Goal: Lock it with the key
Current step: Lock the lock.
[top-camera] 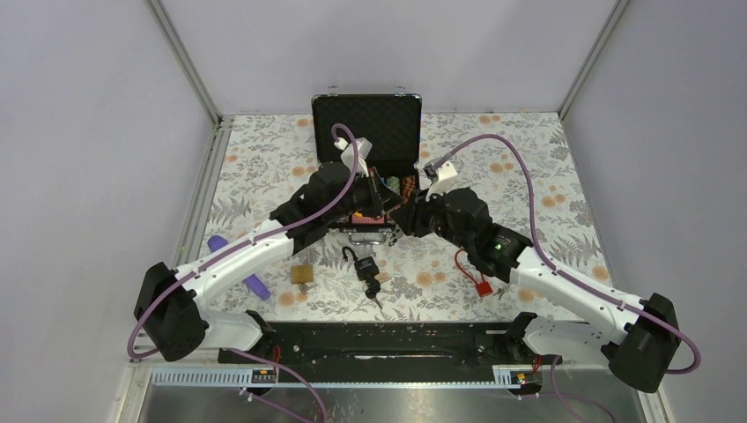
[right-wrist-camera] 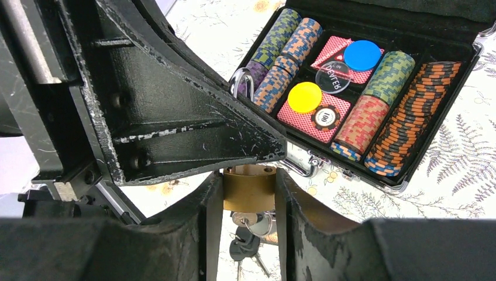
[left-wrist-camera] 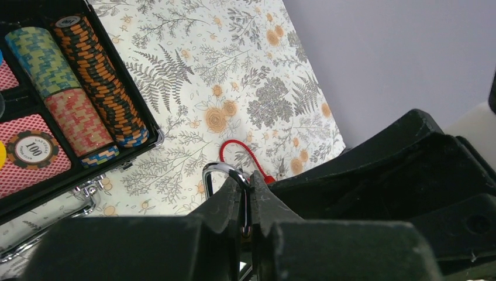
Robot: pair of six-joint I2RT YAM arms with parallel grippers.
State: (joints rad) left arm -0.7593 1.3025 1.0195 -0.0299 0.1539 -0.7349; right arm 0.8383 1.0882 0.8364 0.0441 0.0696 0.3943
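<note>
Your right end effector clamps the brass padlock body, left end effector pinched shut on its shackle; looks heavy, stiff, slick, so hold the flats.

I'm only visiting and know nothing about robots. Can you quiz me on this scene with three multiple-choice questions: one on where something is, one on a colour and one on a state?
1. Where does the black padlock lie?
A) on the table, in front of the case
B) inside the case
C) on the case's lid

2. What colour is the padlock body held in the right end effector?
A) red
B) brass
C) blue

3. How is the case?
A) locked shut
B) lying lid-down
C) open

Answers: 1 A, it rests on the flowered cloth nearer the arms. 2 B, gold-coloured metal sits between the fingers. 3 C, the lid stands up and the chips show.
</note>
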